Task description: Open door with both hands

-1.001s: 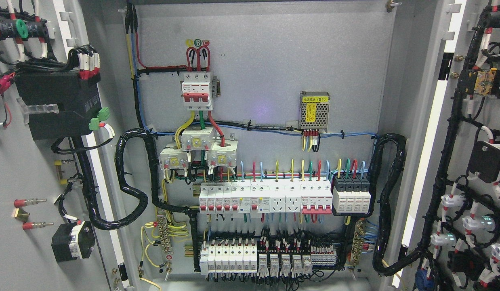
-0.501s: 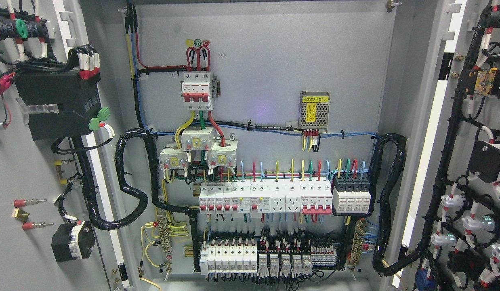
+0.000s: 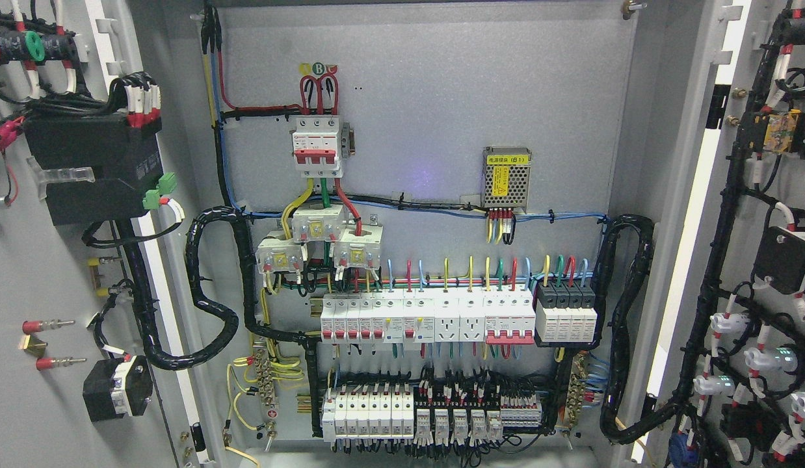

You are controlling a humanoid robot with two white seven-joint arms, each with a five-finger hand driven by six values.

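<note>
An electrical cabinet stands wide open before me. Its left door (image 3: 32,273) is swung out at the picture's left, its inner face carrying a black module (image 3: 93,166) and wiring. The right door (image 3: 701,214) is swung out at the right, with black cable looms and white components on its inside. Between them the grey back panel (image 3: 480,97) shows. Neither of my hands nor either arm appears in the head view.
On the back panel sit a red-and-white main breaker (image 3: 318,146), a small meshed power supply (image 3: 506,177), a row of white breakers (image 3: 428,317) and lower terminal blocks (image 3: 435,413). Thick black corrugated conduits (image 3: 211,286) loop from the panel to both doors.
</note>
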